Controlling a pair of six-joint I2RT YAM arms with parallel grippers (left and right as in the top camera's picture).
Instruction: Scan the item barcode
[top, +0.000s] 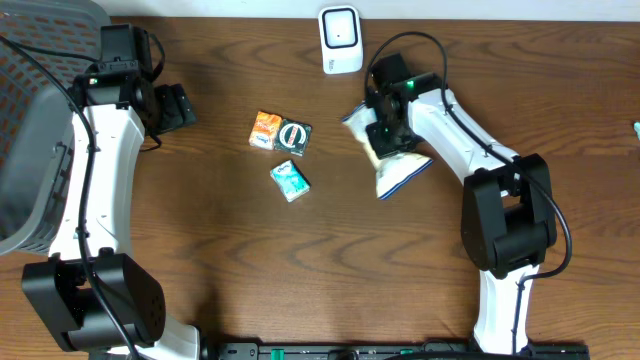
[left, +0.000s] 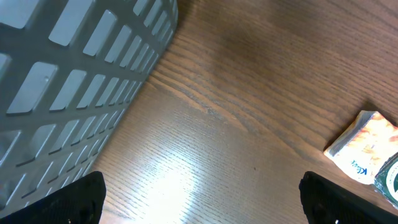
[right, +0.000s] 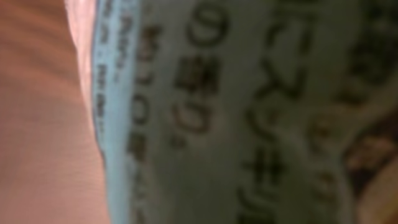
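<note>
Right tool (top: 383, 132) was clamped shut on the pouch (top: 393, 172), gripping it near its middle. In the right wrist view the pouch filled almost the whole frame, with only a strip of brown surface (top: 300, 270) showing down the left side. A pale blue band ran along that edge of the pouch. Dark printed characters crossed the cream face, possibly Japanese script, but the close view was too blurred to read a word.

From overhead, the pouch sat under the right tool in the upper middle of the surface. Its long axis ran on a diagonal: one end pointed up toward the white scanner (top: 340, 40), and the blue-trimmed end pointed down and right toward the near edge. The scanner stood at the far edge, near the pouch's upper end but apart from it.

To the left lay three small packets: an orange one (top: 266, 130) touching a dark one with a round emblem (top: 294, 136), and a teal one (top: 290, 181) just below them. A bare strip separated them from the pouch. The whole near half of the surface lay bare.

Far left, the left tool (top: 178, 108) hung with its jaws spread wide and gripped nothing. It sat beside the grey slotted basket (top: 30, 170), which overhung the left edge.
</note>
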